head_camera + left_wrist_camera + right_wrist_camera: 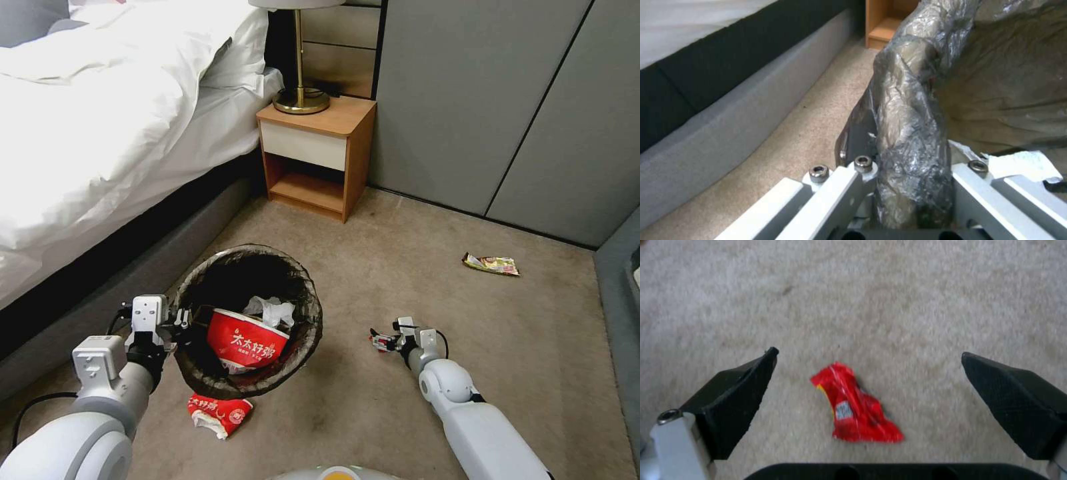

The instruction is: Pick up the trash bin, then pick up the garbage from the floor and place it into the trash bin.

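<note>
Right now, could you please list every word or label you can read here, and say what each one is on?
"太太好粥": white characters on the red bowl in the trash bin.
Red packet on the carpet: print too crumpled to read.
Red wrapper: white label blurred.
Yellow wrapper: too small.

The trash bin (pixel 250 320) sits left of centre in the lower half of the head view, tilted so its mouth faces the camera, a dark crinkled liner (pixel 907 110) folded over its rim. Inside lie a red noodle bowl (pixel 245 341) on its side and a crumpled white tissue (pixel 270 311). Just below the bin a red and white wrapper (pixel 219 413) lies on the carpet. A yellowish wrapper (pixel 492 264) lies flat at right of centre. A small red wrapper (pixel 856 406), possibly a snack packet, lies crumpled on the carpet at lower centre of the right wrist view.
</note>
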